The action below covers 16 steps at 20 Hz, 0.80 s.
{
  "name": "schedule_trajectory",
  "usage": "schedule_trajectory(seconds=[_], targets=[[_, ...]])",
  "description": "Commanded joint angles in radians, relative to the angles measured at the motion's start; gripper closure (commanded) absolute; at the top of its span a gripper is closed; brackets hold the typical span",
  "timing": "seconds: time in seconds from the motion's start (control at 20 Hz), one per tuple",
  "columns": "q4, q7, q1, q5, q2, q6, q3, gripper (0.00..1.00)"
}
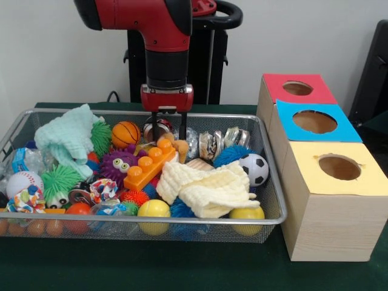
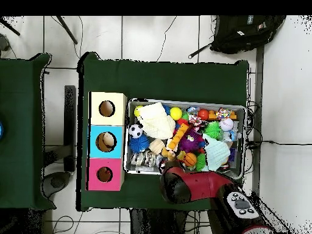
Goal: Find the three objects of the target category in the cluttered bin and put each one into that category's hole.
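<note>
My gripper (image 1: 168, 138) hangs straight down over the back middle of the wire bin (image 1: 182, 222), open, with nothing gripped between its two black fingers (image 1: 155, 128). Its tips sit just above an orange toy brick (image 1: 150, 163) and a small tan toy (image 1: 180, 147). A basketball (image 1: 125, 134) lies just left of it and shiny round tins (image 1: 212, 144) just right. In the overhead view the red arm (image 2: 183, 183) hides the gripper. Three boxes stand to the right of the bin, with a red hole (image 1: 297, 88), a blue hole (image 1: 314, 121) and a yellow hole (image 1: 339, 167).
The bin also holds a cream cloth (image 1: 209, 188), a mint cloth (image 1: 66, 136), a soccer ball (image 1: 255, 169), two yellow balls (image 1: 153, 211), a purple spiky toy (image 1: 118, 165), a baseball (image 1: 23, 182) and green spiky balls (image 1: 59, 180). Green cloth covers the table (image 1: 182, 267).
</note>
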Motion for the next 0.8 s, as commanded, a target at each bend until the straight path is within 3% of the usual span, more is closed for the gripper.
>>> schedule_trajectory(seconds=[0.05, 0.8], targets=[[-0.043, 0.173, 0.020, 0.050, 0.064, -0.085, -0.017, 0.00], [-0.024, 0.177, 0.065, 0.085, 0.056, -0.142, -0.075, 0.00]])
